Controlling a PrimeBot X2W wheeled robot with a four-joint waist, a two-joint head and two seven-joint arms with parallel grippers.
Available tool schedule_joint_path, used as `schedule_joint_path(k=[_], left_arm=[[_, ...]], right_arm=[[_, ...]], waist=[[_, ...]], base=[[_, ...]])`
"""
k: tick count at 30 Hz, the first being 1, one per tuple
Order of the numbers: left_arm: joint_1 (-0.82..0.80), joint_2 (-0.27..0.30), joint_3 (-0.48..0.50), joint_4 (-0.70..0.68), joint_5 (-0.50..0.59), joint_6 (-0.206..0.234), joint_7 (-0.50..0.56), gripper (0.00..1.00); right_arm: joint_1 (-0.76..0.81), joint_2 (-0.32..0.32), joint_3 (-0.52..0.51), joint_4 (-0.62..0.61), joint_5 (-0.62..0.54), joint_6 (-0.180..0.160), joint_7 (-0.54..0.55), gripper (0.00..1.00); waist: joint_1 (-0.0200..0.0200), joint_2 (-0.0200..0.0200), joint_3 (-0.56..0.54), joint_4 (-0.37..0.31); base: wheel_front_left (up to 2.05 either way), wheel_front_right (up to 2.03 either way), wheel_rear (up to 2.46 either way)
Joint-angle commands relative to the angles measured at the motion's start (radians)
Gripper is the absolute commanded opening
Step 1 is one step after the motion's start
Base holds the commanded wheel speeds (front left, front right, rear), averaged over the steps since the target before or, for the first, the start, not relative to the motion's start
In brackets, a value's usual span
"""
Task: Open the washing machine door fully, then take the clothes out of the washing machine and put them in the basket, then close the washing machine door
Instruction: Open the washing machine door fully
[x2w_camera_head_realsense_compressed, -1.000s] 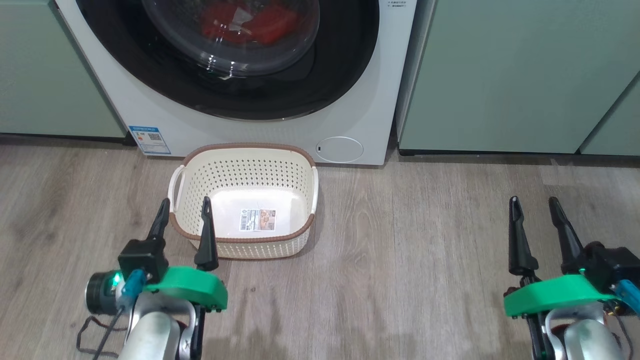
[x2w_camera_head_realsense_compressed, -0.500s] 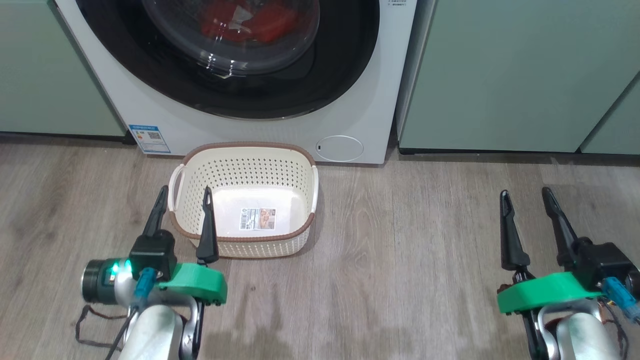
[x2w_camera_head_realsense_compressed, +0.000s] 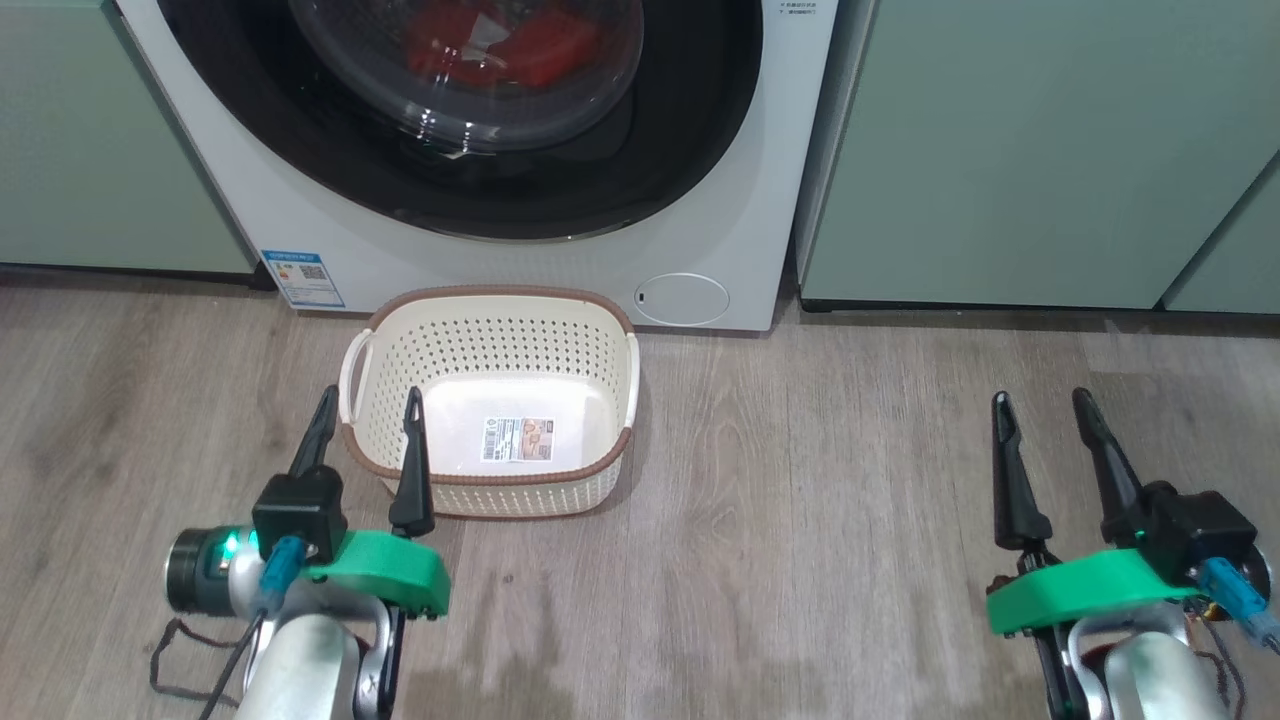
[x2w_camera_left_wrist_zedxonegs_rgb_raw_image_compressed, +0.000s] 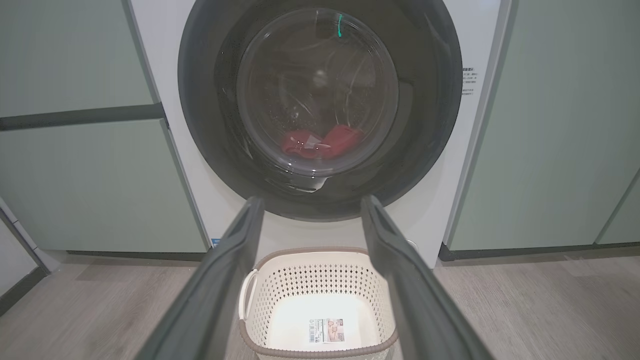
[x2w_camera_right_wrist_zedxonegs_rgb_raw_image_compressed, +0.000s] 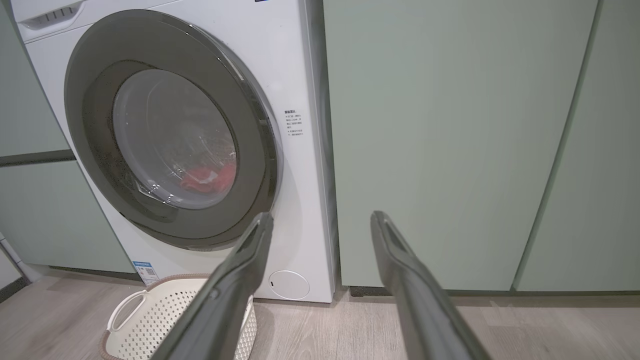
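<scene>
Grey wood-plank floor (x2w_camera_head_realsense_compressed: 800, 500) runs under everything I see from the head camera. Nearest to me, the left gripper (x2w_camera_head_realsense_compressed: 369, 394) sits at the lower left with its 2 dark fingers spread apart and nothing between them. In this view the fingers straddle the near-left corner of the basket (x2w_camera_head_realsense_compressed: 500, 293), though I can't tell whether they touch it. The right gripper (x2w_camera_head_realsense_compressed: 1039, 397) is well off to the right over bare floor, fingers likewise apart and empty.

The basket stands upright on the floor with only a label sticker on its bottom. Its far rim is just in front of the washing machine (x2w_camera_head_realsense_compressed: 760, 150). To the right of the basket a small round hatch (x2w_camera_head_realsense_compressed: 682, 298) sits low on the machine's front, and a blue label (x2w_camera_head_realsense_compressed: 302, 277) sits low on the left.

Above them the washing machine door (x2w_camera_head_realsense_compressed: 690, 130) is slightly ajar; from the right wrist camera its right edge stands off the white front. Through its glass I see the clothes (x2w_camera_head_realsense_compressed: 540, 55), a red heap low in the drum. Pale green cabinets (x2w_camera_head_realsense_compressed: 1000, 150) flank the machine on both sides.
</scene>
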Motion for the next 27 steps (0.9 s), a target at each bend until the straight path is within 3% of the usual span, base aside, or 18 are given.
schedule_joint_path(k=[1,4,5,7,15,17,20,27], left_arm=[[-0.058,0.003,0.035,-0.027,-0.007,-0.007,-0.009,1.0],[-0.058,0.002,0.038,-0.022,-0.008,-0.011,-0.009,1.0],[-0.058,0.002,0.037,-0.021,-0.008,-0.013,-0.009,1.0],[-0.058,0.001,0.037,-0.019,-0.009,-0.015,-0.009,1.0],[-0.04,0.0,0.024,-0.009,-0.035,-0.018,-0.009,1.0],[-0.037,0.0,0.016,-0.006,-0.042,-0.018,-0.009,1.0],[-0.039,0.0,0.002,-0.006,-0.054,-0.017,-0.009,1.0],[-0.066,0.0,-0.045,-0.014,-0.092,-0.004,-0.009,1.0]], right_arm=[[-0.034,-0.013,0.03,-0.026,0.007,-0.001,-0.011,1.0],[-0.037,-0.013,0.034,-0.019,0.028,-0.001,-0.011,1.0],[-0.039,-0.013,0.035,-0.015,0.041,-0.001,-0.011,0.95],[-0.046,-0.013,0.037,-0.007,0.088,-0.001,-0.011,0.0],[-0.156,-0.021,0.076,0.171,0.452,-0.001,-0.011,0.0],[-0.216,-0.077,0.121,0.239,0.588,-0.001,-0.006,0.0],[-0.322,-0.182,0.174,0.273,0.797,-0.001,0.083,0.0],[-0.599,-0.386,0.211,0.292,1.167,-0.001,0.417,0.0]], waist=[[0.0,-0.0001,-0.001,0.0],[0.0,-0.0001,-0.002,0.001],[0.0,-0.0001,-0.002,0.002],[0.0,-0.0001,-0.002,0.004],[0.0,-0.0001,0.003,0.013],[0.0,-0.0001,0.007,0.021],[0.0,-0.0001,0.028,0.035],[0.0,-0.0001,0.108,0.088]], base=[[0.0,0.0,0.0],[0.0,0.0,0.0],[0.0,0.0,0.0],[0.0,0.0,0.0],[0.0,0.0,0.0],[0.0,0.0,0.0],[0.0,0.0,0.0],[0.0,0.0,0.0]])
